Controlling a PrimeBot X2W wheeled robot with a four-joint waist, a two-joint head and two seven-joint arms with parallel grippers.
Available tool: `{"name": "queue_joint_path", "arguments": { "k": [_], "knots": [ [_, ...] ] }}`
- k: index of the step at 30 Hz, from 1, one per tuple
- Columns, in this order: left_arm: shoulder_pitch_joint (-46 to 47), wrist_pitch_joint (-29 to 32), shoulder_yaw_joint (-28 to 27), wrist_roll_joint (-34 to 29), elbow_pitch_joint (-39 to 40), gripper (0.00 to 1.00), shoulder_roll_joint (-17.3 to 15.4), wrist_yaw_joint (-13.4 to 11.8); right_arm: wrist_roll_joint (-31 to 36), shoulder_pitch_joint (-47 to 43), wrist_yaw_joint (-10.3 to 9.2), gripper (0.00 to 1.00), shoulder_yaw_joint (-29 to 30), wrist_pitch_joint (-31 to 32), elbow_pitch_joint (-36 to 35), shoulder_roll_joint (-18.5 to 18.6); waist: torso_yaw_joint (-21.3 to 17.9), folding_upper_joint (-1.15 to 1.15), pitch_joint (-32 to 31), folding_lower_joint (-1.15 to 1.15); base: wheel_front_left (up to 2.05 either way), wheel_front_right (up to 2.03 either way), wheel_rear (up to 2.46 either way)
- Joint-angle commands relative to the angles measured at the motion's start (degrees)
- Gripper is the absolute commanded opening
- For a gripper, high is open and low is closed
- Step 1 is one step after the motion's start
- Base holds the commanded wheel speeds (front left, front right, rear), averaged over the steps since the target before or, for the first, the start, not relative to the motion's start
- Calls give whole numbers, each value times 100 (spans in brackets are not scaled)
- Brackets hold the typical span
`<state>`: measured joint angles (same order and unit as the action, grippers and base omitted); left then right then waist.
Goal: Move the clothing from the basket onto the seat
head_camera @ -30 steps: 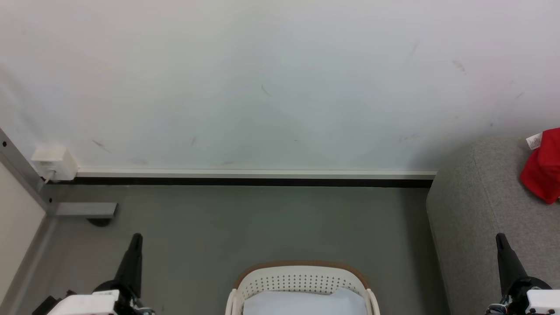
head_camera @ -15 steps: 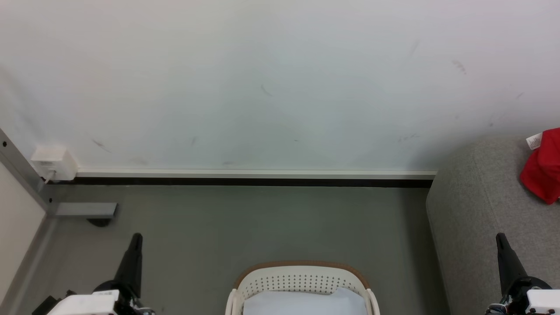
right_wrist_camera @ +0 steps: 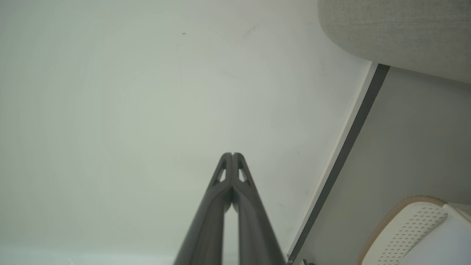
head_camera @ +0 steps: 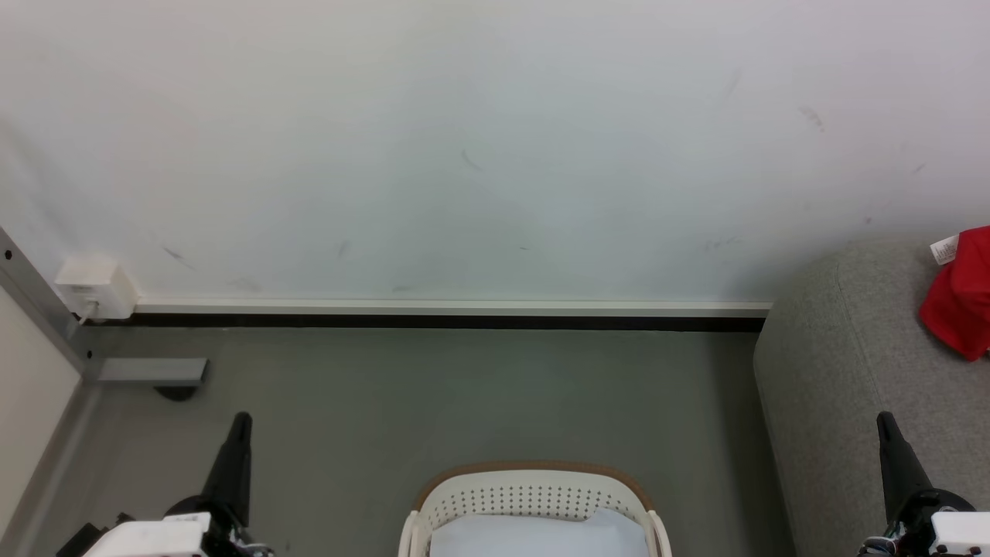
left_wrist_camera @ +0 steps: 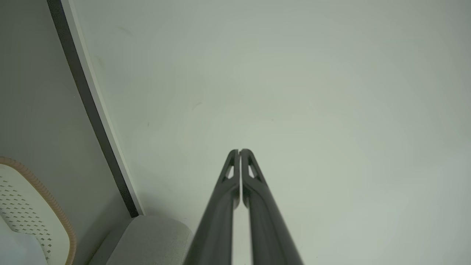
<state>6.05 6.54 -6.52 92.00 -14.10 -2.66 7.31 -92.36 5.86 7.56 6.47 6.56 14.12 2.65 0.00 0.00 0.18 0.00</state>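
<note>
Red fabric, the clothing (head_camera: pixel 961 302), lies bunched on the grey seat (head_camera: pixel 843 371) at the far right of the head view. A small white label sits at its upper edge, and the frame cuts off its right side. The basket (head_camera: pixel 534 469), white with a brown rim, stands on the floor (head_camera: pixel 464 387) at bottom centre. It is near the seat, with a strip of floor between them. Inside it lies a plain white cloth (head_camera: pixel 534 538); the frame cuts off the basket's near half.

As I read it, the carrying step is done for this garment — it is out of the basket and resting on the seat. Any next move would call for a look into the hidden half of the basket. If more red turned up there, a tool would have to unclench, dip past the rim and pinch the soft fabric without dragging the white cloth along.

Both arms sit low and symmetrical, one on each side of the basket, dark fingers pointing up toward the pale wall (head_camera: pixel 495 155). The left tool (head_camera: pixel 241 422) is over the floor, and the right tool (head_camera: pixel 884 422) is in front of the seat. In each wrist view the two fingers meet tip to tip — clenched on nothing.
</note>
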Motion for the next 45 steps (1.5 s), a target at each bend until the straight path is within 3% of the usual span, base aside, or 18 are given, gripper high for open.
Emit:
{"name": "queue_joint_path", "arguments": {
  "k": [1,45],
  "knots": [
    [41,22,-15,76,17,0,-40,35,-11,76,-14,0,19,17,-25,42,0,0,0,0,0,0,0],
    [41,22,-14,77,18,0,-40,30,-12,75,-14,0,18,16,-24,42,0,0,0,0,0,0,0]
  ]
}}
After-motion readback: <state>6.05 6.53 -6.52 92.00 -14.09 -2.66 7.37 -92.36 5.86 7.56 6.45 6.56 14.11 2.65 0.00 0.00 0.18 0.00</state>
